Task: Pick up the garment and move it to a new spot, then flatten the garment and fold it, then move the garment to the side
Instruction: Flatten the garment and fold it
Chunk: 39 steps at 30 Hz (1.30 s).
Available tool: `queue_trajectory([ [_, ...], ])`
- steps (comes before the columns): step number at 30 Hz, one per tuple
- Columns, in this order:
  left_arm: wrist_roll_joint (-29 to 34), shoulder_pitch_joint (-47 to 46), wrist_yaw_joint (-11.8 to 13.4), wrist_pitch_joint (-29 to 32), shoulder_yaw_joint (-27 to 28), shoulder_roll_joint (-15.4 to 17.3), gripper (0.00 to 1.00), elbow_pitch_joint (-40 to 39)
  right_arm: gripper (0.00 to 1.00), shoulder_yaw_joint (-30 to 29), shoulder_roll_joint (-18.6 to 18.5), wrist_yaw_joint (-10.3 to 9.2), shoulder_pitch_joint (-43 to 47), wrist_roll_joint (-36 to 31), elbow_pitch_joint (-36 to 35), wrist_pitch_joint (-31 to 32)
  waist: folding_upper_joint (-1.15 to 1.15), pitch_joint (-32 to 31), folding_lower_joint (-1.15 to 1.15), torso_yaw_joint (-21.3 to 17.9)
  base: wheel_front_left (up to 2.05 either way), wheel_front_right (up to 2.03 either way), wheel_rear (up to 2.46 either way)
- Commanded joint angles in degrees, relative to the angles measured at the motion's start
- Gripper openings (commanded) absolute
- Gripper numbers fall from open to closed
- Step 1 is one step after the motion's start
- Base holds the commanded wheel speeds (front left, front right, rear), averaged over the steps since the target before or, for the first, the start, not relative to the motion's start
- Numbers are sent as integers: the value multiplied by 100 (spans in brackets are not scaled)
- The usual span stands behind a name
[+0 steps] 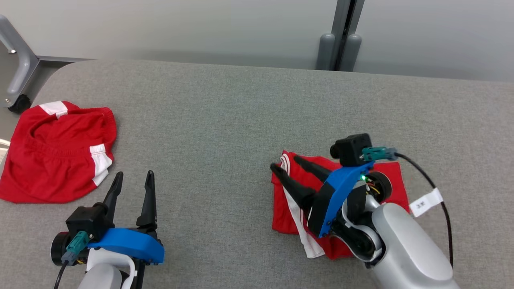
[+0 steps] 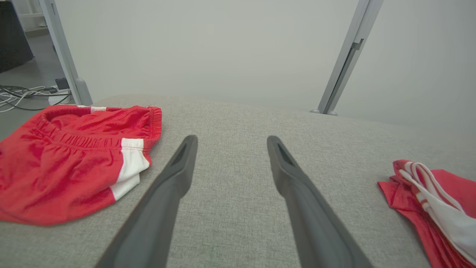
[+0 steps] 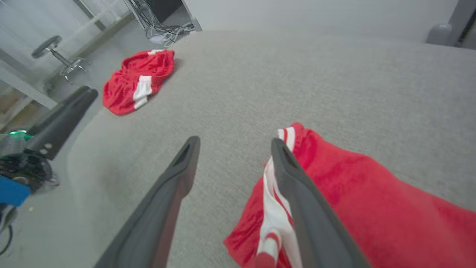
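the folded garment [image 1: 281,218] lies toward the near right of the tabletop [image 1: 225,120], just under the right gripper [image 1: 286,162], whose fingers stand spread across its left edge. the left gripper [image 1: 134,174], also spread, is well apart, beside loose shorts [image 1: 48,160] at the left edge.

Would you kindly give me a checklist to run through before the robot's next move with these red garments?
1. The right pincer is open, nothing clamped: ok.
2. The folded garment lies compact on the table: ok, though a white strip pokes out.
3. Right fingers clear of fabric: cannot tell; one overlaps the garment.
4. The left pincer is open and empty: ok.
5. The crumpled garment at the table's left edge flattened: not ok.
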Motion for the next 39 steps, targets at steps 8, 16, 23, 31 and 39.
queue_trajectory([
  [8,-48,202,51,-25,149,68,100,-72,100,-928,-15,2,290,225,-1183,-758,0,-190,0,-241,0,0,0],
  [16,-16,319,98,-26,202,71,100,-217,100,-2245,-104,3,1170,-1139,-2050,-920,0,-245,0,-372,0,0,0],
  [23,36,385,95,-26,251,51,100,-306,100,-2839,-102,3,2063,-1802,-1968,-1771,0,-355,0,-412,0,0,0],
  [31,141,518,92,-26,278,0,100,-338,100,-3058,-37,2,2613,-2035,-1570,-2428,0,-581,0,-472,0,0,0],
  [39,208,689,57,-27,326,-16,100,-222,100,-3031,-6,3,2794,-1969,-1385,-2496,0,-821,0,-654,0,0,0],
])
